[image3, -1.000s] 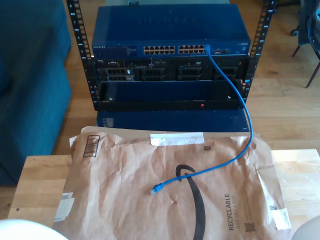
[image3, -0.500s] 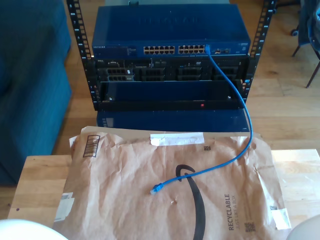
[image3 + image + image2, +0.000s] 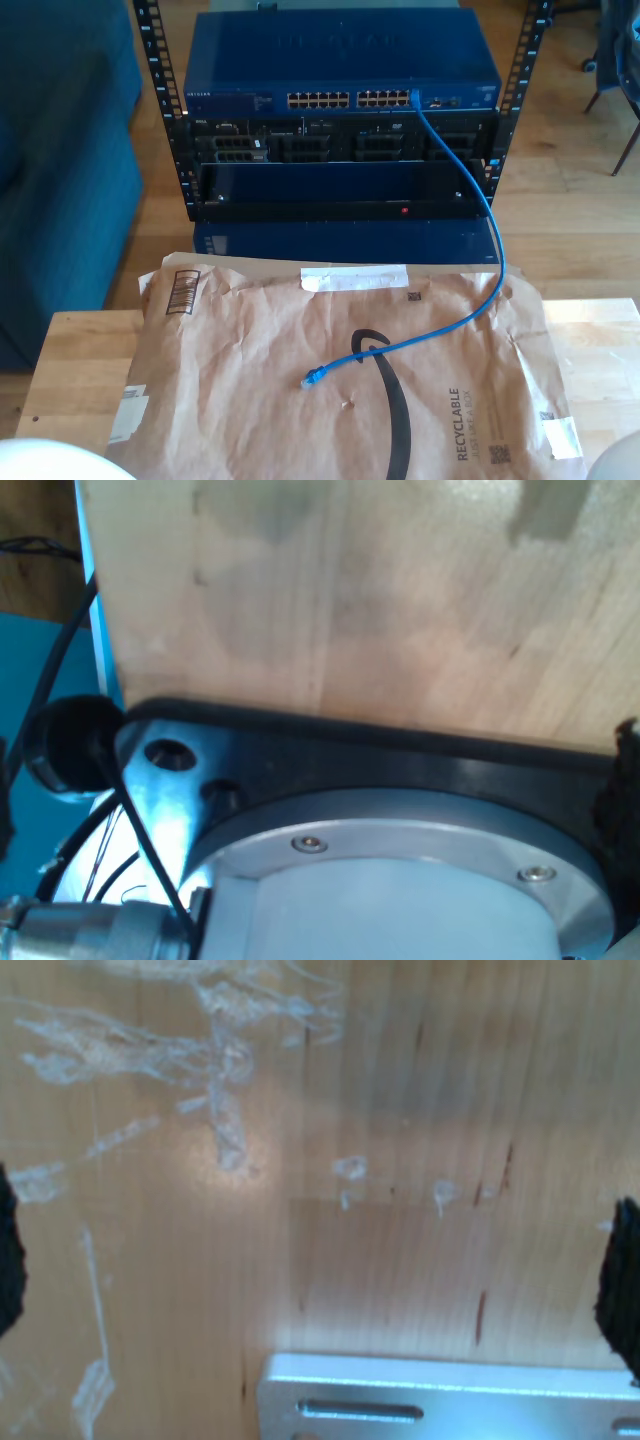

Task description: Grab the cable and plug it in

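first wrist view: my first gripper's jaws aren't showing, can't tell their state, camera looking at table [image 3: 400,600] wood | second wrist view: same doubt for my second gripper | exterior view: cable [image 3: 470,310] is lying across the paper mailer [image 3: 250,380], free plug [image 3: 312,378] mid-mailer, other end sitting in the switch [image 3: 340,70]; slick paper is risking the plug sliding away under a pinch.

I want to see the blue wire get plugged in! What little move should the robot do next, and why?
Probably bring one arm over the loose plug of the cable, which lies untouched on the brown paper mailer. The cable's other end already sits in the blue switch on the rack. Both wrist views look at bare wooden table, so neither arm appears near the plug yet.
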### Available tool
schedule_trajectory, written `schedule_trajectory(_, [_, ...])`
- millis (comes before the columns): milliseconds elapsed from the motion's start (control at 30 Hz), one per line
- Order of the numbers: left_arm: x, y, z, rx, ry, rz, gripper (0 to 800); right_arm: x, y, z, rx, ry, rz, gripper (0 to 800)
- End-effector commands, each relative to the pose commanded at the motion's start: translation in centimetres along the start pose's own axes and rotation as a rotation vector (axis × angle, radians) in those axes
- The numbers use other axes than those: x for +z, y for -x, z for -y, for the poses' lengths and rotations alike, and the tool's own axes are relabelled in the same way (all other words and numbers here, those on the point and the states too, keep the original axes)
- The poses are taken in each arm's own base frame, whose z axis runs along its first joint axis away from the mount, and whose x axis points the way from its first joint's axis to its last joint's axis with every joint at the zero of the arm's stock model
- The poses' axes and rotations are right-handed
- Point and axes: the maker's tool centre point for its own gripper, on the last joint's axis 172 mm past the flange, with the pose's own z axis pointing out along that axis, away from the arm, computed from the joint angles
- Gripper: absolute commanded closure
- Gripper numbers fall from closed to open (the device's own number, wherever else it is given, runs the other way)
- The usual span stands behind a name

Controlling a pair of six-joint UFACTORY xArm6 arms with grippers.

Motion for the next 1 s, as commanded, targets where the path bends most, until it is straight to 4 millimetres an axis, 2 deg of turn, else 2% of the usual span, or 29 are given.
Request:
schedule_trajectory(200, [0.0, 0.0, 0.0, 0.0, 0.0, 0.0, 0, 0.4, 0.0, -0.3, -0.025, -0.005, -0.006, 1])
schedule_trajectory(367, [0.0, 0.0, 0.0, 0.0, 0.0, 0.0, 0, 0.8, -1.6, -0.4, -0.034, -0.005, -0.096, 1])
schedule_trajectory(1000, [0.0, 0.0, 0.0, 0.0, 0.0, 0.0, 0, 0.8, -1.6, -0.4, -0.034, -0.005, -0.096, 1])
